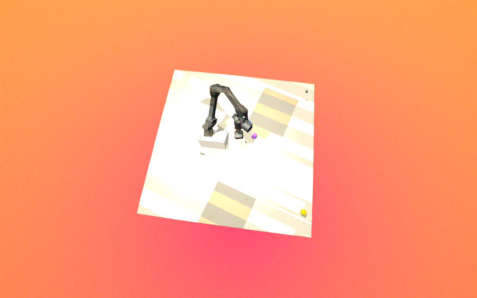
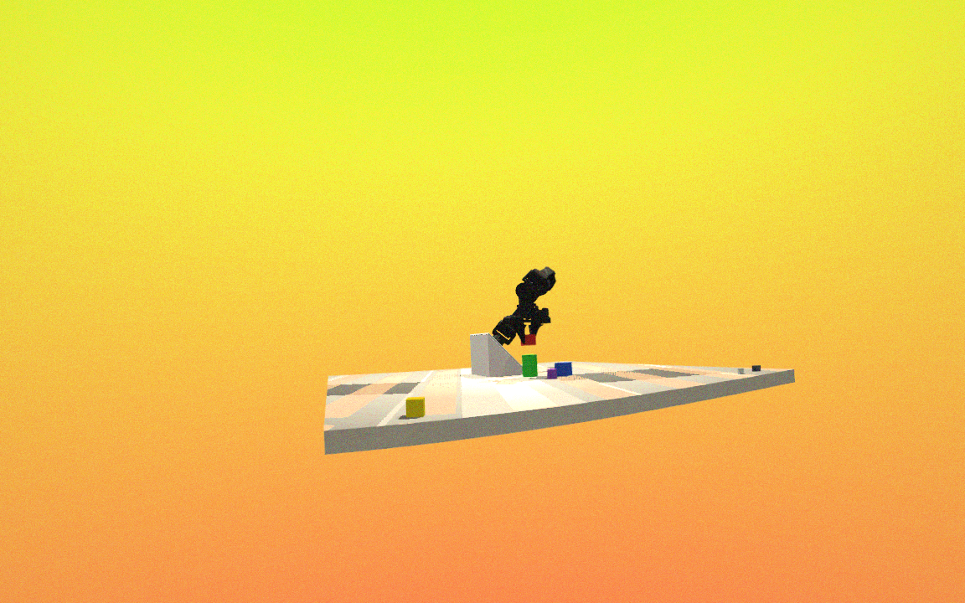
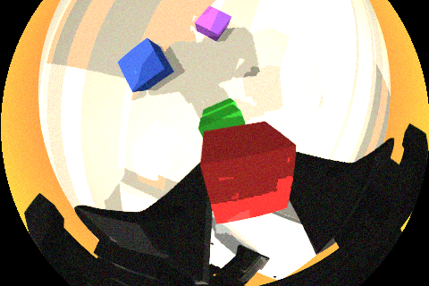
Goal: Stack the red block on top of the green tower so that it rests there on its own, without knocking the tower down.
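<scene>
My gripper [image 3: 240, 159] [image 2: 528, 337] is shut on the red block [image 3: 248, 170] [image 2: 528, 340], with one finger on each side of it. The green tower [image 2: 529, 365] [image 3: 222, 116] stands upright on the table. In the exterior view the red block hangs above the tower, with a gap between them, and the two line up from that side. In the wrist view the red block covers part of the tower. In the top view the arm hides the tower and the red block.
A blue block [image 2: 563, 368] [image 3: 145, 66] and a purple block [image 1: 254, 135] [image 2: 552, 373] [image 3: 213, 22] stand near the tower. A yellow block [image 1: 303, 212] [image 2: 415, 407] lies near a table corner. A small dark block [image 1: 306, 90] [image 2: 756, 368] lies at another corner. A grey wedge [image 1: 213, 142] [image 2: 489, 356] stands by the arm's base.
</scene>
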You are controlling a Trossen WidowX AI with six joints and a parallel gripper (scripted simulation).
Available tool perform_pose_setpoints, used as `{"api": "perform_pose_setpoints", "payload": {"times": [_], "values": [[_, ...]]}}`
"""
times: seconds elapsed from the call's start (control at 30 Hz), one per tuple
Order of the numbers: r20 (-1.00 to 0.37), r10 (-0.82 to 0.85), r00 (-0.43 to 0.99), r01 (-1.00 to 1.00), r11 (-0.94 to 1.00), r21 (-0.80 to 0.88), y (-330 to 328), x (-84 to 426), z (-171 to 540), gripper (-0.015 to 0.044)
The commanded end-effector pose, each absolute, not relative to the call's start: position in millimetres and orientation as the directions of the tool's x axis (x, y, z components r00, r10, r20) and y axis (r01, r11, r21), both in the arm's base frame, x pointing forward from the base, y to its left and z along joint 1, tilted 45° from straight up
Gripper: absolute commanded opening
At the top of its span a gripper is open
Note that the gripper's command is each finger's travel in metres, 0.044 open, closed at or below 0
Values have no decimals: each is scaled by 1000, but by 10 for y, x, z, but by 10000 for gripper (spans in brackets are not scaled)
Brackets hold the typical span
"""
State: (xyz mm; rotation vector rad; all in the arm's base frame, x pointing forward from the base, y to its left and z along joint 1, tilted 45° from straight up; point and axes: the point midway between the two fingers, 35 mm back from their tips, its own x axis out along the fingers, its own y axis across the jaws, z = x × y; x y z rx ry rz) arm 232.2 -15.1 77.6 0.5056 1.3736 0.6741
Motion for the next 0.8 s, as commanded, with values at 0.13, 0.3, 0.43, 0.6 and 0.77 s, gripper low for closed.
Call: {"api": "perform_pose_setpoints", "payload": {"times": [0.13, 0.3, 0.43, 0.6, 0.77], "values": [[-711, 700, 63, -138, 712, 689, -33, 2317, 684, 0], [-710, 701, 63, -138, 711, 690, 104, 2326, 550, 0], [-710, 701, 63, -138, 711, 690, 108, 2326, 546, 0], [-710, 701, 63, -138, 711, 690, 110, 2326, 545, 0], [-710, 701, 63, -138, 711, 690, 110, 2326, 545, 0]]}}
